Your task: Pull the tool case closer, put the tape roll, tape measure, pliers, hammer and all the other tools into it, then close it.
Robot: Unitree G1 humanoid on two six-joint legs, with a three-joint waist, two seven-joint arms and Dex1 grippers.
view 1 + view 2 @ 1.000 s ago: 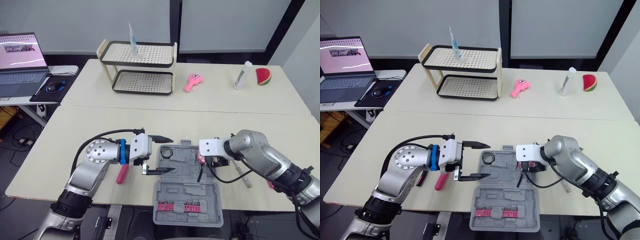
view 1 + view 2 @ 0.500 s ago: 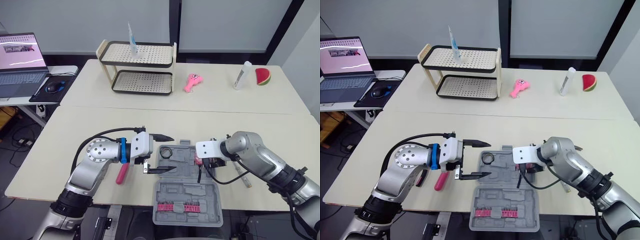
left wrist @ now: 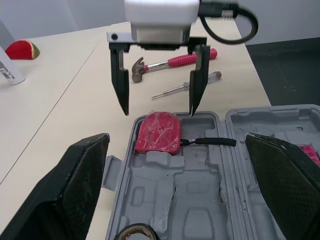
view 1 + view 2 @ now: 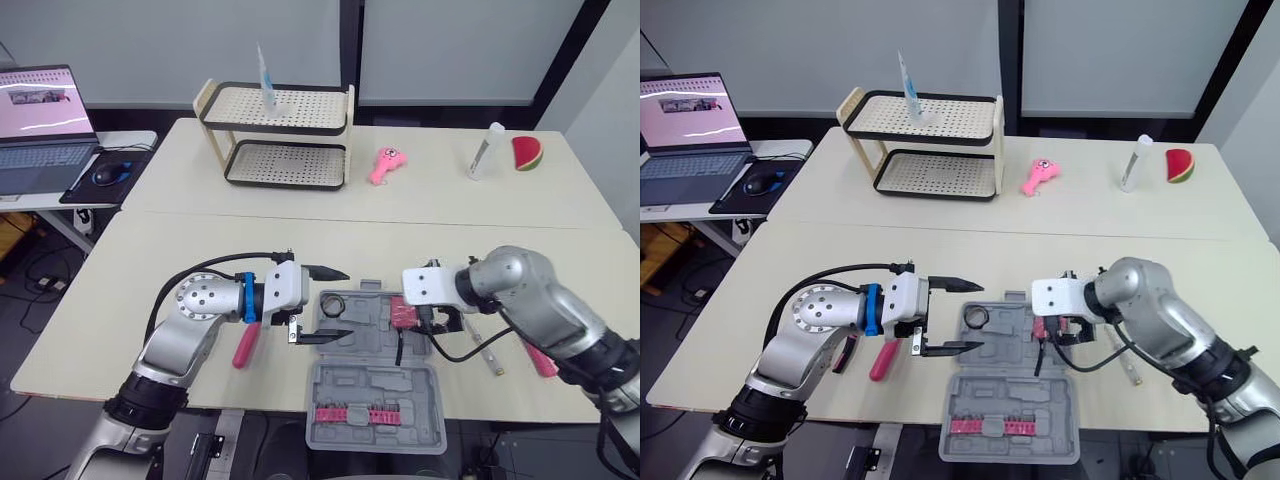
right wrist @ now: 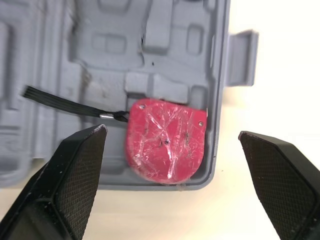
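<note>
The grey tool case [image 4: 365, 340] lies open at the table's front edge. A tape roll [image 4: 333, 302] sits in its left corner. The red tape measure [image 4: 403, 314] lies in its right corner with a black strap trailing. My right gripper [image 4: 438, 322] hovers open just above and right of the tape measure [image 3: 158, 132], holding nothing. At the case's left side my left gripper [image 4: 332, 305] stands open and empty. Pink-handled pliers [image 4: 243, 345] lie under my left arm. A hammer [image 3: 170, 61] and a screwdriver [image 3: 187, 87] lie on the table right of the case.
The case's lid [image 4: 375, 405], with pink bits, hangs over the front edge. A two-tier rack [image 4: 280, 135], a pink toy [image 4: 383, 165], a white tube [image 4: 484, 150] and a watermelon slice [image 4: 526, 152] stand at the back. A laptop [image 4: 40, 120] sits on a side table.
My right gripper has let go of the tape measure, lifted and drawn back to the right, leaving it in the case. The left gripper has barely moved.
</note>
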